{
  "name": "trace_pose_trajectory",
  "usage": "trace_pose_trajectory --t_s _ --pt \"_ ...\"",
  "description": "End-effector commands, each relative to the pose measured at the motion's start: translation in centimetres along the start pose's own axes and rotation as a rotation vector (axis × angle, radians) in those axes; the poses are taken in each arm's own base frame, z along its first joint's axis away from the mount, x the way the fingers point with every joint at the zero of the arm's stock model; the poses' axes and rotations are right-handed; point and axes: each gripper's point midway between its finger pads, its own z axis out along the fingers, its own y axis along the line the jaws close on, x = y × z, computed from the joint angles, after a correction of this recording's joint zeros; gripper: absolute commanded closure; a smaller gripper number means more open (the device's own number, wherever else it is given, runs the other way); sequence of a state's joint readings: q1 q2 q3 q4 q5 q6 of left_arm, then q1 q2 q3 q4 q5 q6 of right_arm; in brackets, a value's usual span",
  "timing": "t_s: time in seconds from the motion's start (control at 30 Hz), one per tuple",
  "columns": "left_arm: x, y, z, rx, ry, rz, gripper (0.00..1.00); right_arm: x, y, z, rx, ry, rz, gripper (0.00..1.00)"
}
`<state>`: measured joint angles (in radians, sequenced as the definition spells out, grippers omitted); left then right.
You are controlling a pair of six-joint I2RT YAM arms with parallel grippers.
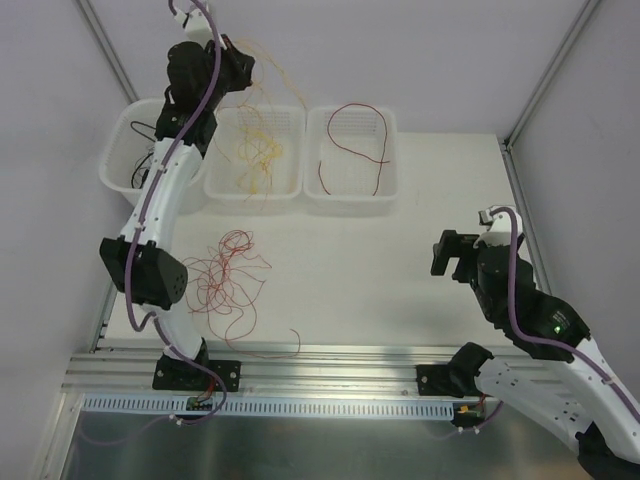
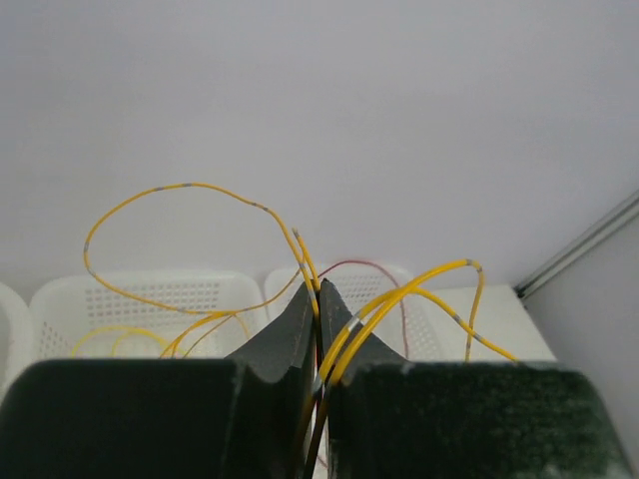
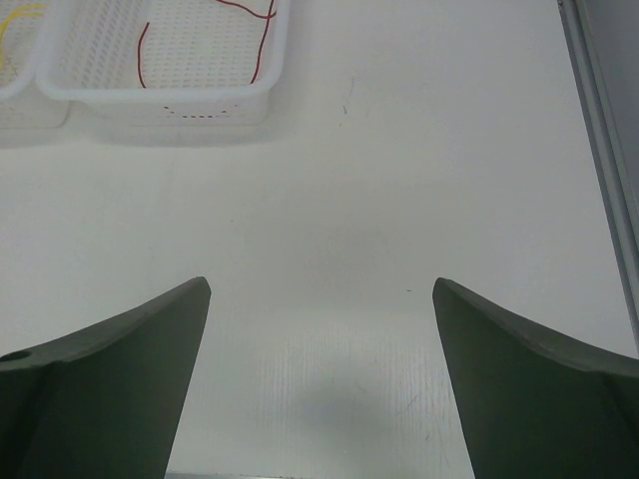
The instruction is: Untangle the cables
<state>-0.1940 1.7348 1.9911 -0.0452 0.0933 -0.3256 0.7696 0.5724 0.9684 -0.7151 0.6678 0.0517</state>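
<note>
Three baskets (image 1: 253, 195); two grippers, left gripper (image 1: 245, 68), right gripper (image 1: 452, 255); one red cable tangle (image 1: 222, 275); one yellow cable bunch (image 1: 255, 160).

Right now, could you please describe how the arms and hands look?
The left arm and right arm have white shell links and black joints, each trailed by a purple hose. The left hand and right hand each have two dark, tapering wedge fingers. A green light glows on the right arm.

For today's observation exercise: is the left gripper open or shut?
Shut: the left gripper has its jaws together, pinching yellow wires.
</note>
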Motion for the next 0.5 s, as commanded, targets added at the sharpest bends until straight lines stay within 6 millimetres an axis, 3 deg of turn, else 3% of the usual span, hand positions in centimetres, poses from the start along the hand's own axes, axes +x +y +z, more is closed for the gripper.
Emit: trace_pose_trajectory --t_s 0.0,0.03,0.1,0.17,0.2,0.23,0.33,0.43,0.47 --pt "3.6 3.7 3.0 -0.06 0.05 0.039 1.0 0.6 0.3 0.3 -0.008 0.022 -0.01 0.0" --pt "6.1 5.3 4.3 -0.085 0.094 0.03 1.0 0.7 0.4 0.3 -0.012 0.025 -0.012 0.0" --pt "8.7 6.9 5.2 -0.102 0.142 0.028 1.0 0.9 0.4 0.4 -0.015 0.031 -0.022 0.0" --pt "12.8 9.2 6.1 -0.138 0.218 0.028 1.0 1.2 0.4 0.4 -0.01 0.04 -0.031 0.0" --pt "14.2 9.9 6.3 -0.148 0.242 0.027 1.0 1.3 0.3 0.4 -0.008 0.042 -0.034 0.0" --pt "17.0 11.2 6.4 -0.171 0.297 0.022 1.0 1.4 0.4 0.5 -0.01 0.046 -0.039 0.0" --pt "22.6 13.4 5.6 -0.201 0.413 0.003 0.99 2.1 0.4 0.8 -0.004 0.069 -0.049 0.0" --pt "25.7 14.0 4.5 -0.202 0.496 -0.006 0.91 2.6 0.7 1.0 -0.011 0.09 -0.056 0.0" --pt "25.9 13.8 4.3 -0.195 0.504 -0.007 0.88 2.7 0.9 1.1 -0.013 0.096 -0.06 0.0"
